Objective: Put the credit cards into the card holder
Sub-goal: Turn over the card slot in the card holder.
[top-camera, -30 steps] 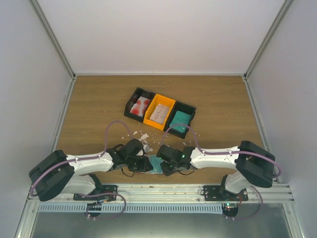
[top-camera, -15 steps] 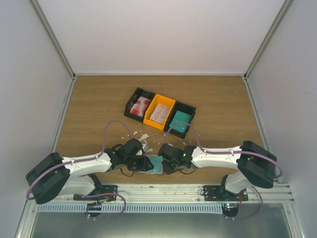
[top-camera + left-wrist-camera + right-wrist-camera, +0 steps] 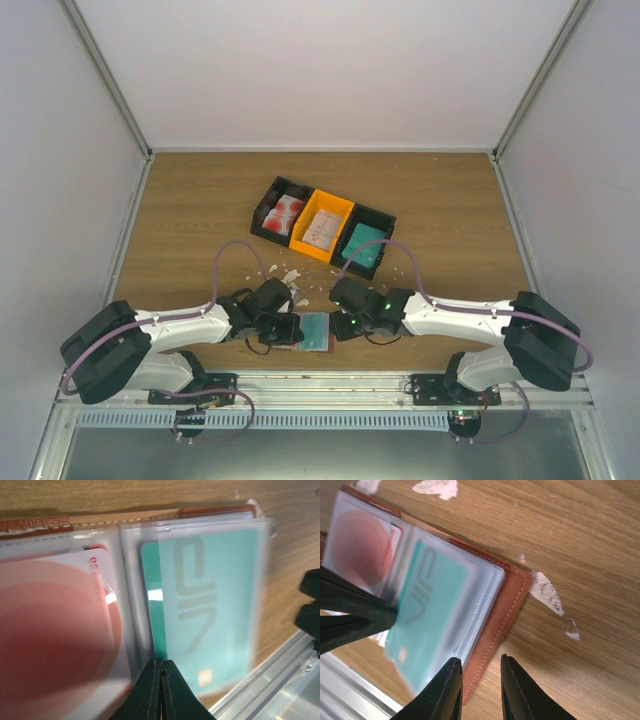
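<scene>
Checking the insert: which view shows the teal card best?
Left wrist: the teal card fills much of the right half, largely under a clear sleeve. Right wrist shows it slanted, blurred; top external, only a small patch.

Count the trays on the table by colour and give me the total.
Black trays: 2
Orange tray: 1
Total: 3
</scene>
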`<state>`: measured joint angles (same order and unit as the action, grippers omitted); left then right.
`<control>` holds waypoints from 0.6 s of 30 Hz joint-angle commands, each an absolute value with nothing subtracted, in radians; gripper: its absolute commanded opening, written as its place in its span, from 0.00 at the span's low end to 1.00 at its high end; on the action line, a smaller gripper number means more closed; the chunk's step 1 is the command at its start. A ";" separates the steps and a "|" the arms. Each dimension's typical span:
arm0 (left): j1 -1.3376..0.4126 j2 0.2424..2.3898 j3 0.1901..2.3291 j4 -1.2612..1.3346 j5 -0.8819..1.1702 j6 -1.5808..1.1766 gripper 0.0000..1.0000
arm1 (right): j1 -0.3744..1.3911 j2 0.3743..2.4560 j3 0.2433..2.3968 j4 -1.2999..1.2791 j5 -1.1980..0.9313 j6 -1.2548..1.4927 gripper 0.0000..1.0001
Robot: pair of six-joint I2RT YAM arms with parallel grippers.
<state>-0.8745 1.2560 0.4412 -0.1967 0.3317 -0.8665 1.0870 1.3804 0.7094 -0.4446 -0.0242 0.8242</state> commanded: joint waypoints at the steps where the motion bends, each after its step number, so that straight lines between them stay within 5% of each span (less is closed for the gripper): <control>1: -0.871 1.298 0.453 -0.162 0.303 -0.861 0.03 | 1.057 1.342 0.670 -0.315 -0.124 0.849 0.25; 18: -0.868 1.321 0.411 -0.135 0.308 -0.872 0.00 | 1.037 1.427 0.627 -0.179 -0.254 0.884 0.33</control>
<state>-0.8742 1.3018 0.4374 -0.1528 0.3325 -0.8715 1.0431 1.3960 0.6373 -0.2287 -0.2241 0.8700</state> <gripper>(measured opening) 0.015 0.324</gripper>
